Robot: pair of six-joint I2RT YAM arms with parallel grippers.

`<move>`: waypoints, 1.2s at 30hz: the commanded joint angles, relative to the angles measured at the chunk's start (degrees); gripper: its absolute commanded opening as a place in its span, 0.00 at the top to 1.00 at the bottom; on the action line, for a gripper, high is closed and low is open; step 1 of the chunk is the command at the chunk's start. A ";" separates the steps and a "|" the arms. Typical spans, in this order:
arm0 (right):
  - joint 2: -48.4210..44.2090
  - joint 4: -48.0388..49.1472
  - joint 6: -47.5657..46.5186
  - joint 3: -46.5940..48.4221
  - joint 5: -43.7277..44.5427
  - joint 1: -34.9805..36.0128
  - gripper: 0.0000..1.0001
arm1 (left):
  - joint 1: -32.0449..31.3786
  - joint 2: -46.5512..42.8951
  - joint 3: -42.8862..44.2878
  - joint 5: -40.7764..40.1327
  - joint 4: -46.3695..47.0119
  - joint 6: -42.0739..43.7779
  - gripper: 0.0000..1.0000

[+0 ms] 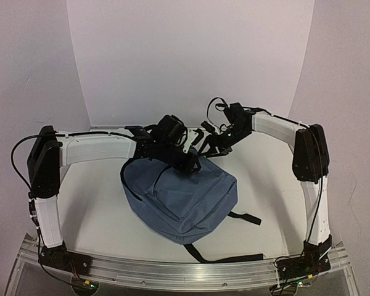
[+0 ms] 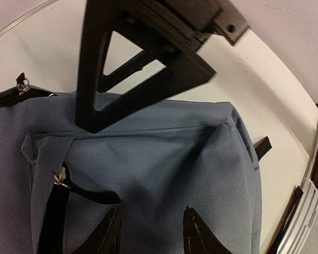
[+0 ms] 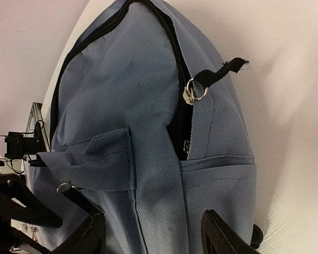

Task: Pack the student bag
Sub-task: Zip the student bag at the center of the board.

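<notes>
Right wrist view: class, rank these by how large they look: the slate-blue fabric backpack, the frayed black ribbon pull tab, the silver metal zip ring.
1. Slate-blue fabric backpack, which fills most of the view.
2. Frayed black ribbon pull tab.
3. Silver metal zip ring, clearly shorter than the tab threaded through it.

Soft, even overhead light, pinkish-white cast. Faint shadow beneath student bag [image 1: 185, 197] on desk [image 1: 92, 197]. Wrist views dimmer, grainy, soft-focus toward 6 o'clock; edges bowed.
</notes>
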 commanded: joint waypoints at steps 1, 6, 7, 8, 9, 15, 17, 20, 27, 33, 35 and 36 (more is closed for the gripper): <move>1.70 0.21 -1.07 2.50 -0.89 1.30 0.40 | 0.33 3.20 6.46 -7.99 -6.30 -12.33 0.59; 2.01 0.38 -1.20 2.18 -1.71 2.11 0.45 | 0.47 8.09 13.67 -13.11 -13.24 -18.46 0.58; 1.99 0.43 -1.14 2.15 -2.30 2.24 0.49 | 0.57 8.89 14.95 -13.72 -14.01 -19.17 0.59; 1.94 0.50 -1.04 2.10 -2.73 2.30 0.53 | 0.72 9.92 16.39 -14.23 -14.78 -19.98 0.59; 1.89 0.57 -0.97 2.06 -3.07 2.36 0.58 | 1.03 10.91 17.53 -14.55 -15.62 -20.90 0.60; 1.22 0.66 -0.61 2.06 -4.12 2.50 0.90 | 3.92 13.12 20.72 -14.46 -19.05 -26.42 0.73; 1.29 0.69 -0.44 2.41 -3.59 2.46 0.99 | 4.08 12.93 20.64 -14.01 -19.09 -26.08 0.79; 1.46 0.90 0.23 3.20 -2.04 2.19 1.00 | 4.08 12.28 20.35 -12.38 -19.84 -25.01 0.93; 1.82 2.49 3.51 4.95 1.49 -0.73 1.00 | 4.03 7.93 16.82 -9.49 -22.56 -23.78 1.00; 1.38 3.52 4.55 4.27 3.45 -3.08 1.00 | 4.07 5.01 14.84 -7.24 -25.17 -23.54 1.00; 0.85 3.81 4.40 3.53 4.24 -3.80 1.00 | 4.08 4.30 14.45 -5.88 -25.95 -23.37 1.00; 0.50 4.00 4.32 2.97 4.82 -4.23 1.00 | 4.04 3.77 13.99 -4.87 -26.13 -23.55 1.00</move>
